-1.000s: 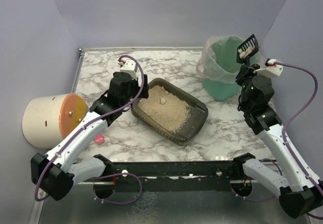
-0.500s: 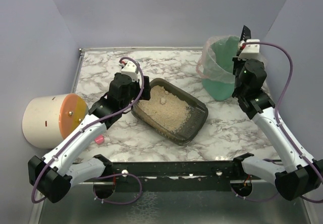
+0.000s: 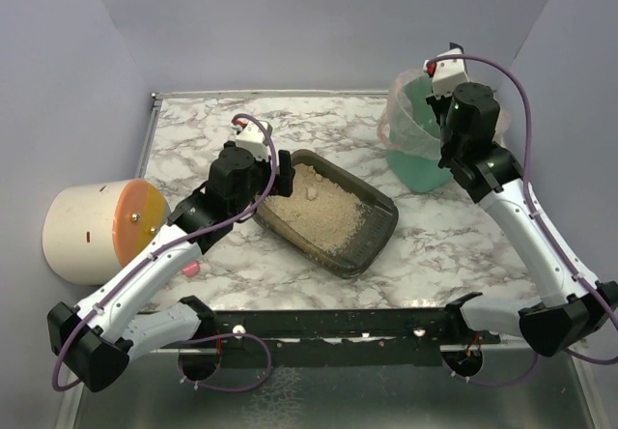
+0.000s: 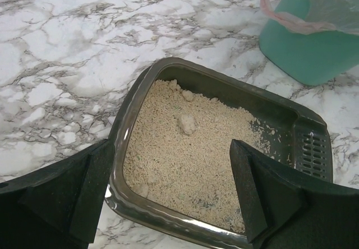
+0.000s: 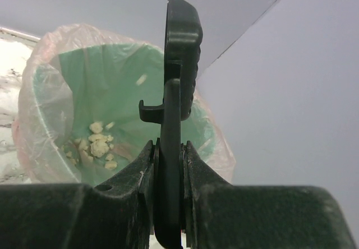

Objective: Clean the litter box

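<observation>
The litter box (image 3: 382, 224) is a dark tray of beige litter in the middle of the table, with one pale clump (image 3: 312, 193) on the litter. My left gripper (image 3: 278, 184) hangs open over the box's left end. In the left wrist view its fingers straddle the near rim of the box (image 4: 128, 120) and the clump (image 4: 187, 123) lies ahead. My right gripper (image 5: 168, 148) is shut on the black scoop (image 5: 180, 36), held edge-on above the green bin (image 5: 112, 86). Pale clumps (image 5: 98, 145) lie in the bin. In the top view the right gripper (image 3: 449, 91) is over the bin (image 3: 420, 168).
A cream cylinder with an orange face (image 3: 92, 231) lies at the left table edge, with a small pink object (image 3: 190, 268) beside it. Purple walls close in the left, back and right. A black rail (image 3: 338, 328) runs along the front edge.
My right arm swung the scoop farther back over the bin and turned it on edge; its clump is no longer on it. My left gripper shifted slightly right over the box.
</observation>
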You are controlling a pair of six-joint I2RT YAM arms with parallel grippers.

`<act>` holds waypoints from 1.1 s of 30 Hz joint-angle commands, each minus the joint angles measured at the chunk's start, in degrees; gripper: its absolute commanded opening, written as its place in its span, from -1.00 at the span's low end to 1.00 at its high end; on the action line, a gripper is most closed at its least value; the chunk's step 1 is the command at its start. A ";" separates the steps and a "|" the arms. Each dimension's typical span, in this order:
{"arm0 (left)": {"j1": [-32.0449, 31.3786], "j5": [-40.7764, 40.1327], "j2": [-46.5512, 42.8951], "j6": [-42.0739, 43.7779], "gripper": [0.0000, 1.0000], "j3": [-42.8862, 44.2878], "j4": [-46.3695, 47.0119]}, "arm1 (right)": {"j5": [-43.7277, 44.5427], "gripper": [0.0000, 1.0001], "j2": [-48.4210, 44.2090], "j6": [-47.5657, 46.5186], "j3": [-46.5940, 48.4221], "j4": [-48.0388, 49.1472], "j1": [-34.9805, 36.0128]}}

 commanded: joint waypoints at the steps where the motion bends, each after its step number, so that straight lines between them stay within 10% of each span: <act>1: -0.34 -0.04 -1.56 -0.42 0.82 -0.37 0.47 | 2.75 -0.99 1.14 -2.51 5.19 -8.59 1.86; 33: -0.38 -4.50 -0.32 -3.56 0.82 0.78 -2.45 | -49.51 -0.99 -6.45 40.54 7.03 -24.94 2.22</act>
